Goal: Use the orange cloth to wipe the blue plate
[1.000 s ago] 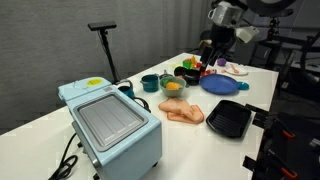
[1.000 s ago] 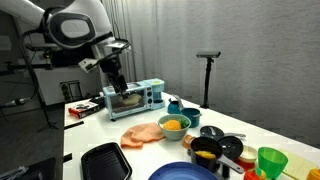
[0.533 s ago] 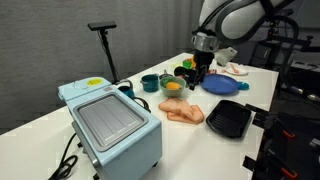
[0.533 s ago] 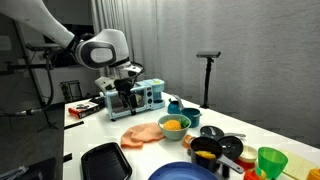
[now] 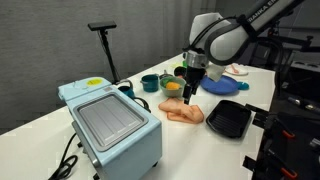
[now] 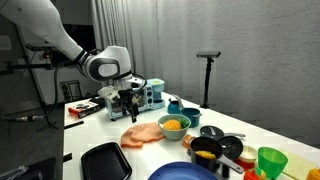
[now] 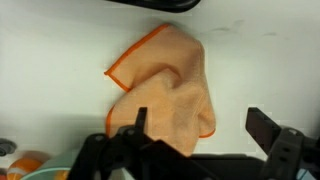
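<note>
Gripper (image 5: 191, 92) hangs over the orange cloth (image 5: 182, 112), arm reaching down from above; wrist view shows the fingers (image 7: 265, 128) spread wide, nothing pinched; cloth lies crumpled on the white table (image 7: 60, 40), between green bowl (image 5: 172, 87) and black tray (image 5: 228, 120); blue plate (image 5: 220, 86) sits near, just beyond the cloth, apart from it

Robotics lab, grey curtain backdrop (image 6: 180, 30), black stand (image 5: 107, 52), white worktable (image 5: 35, 128)
</note>
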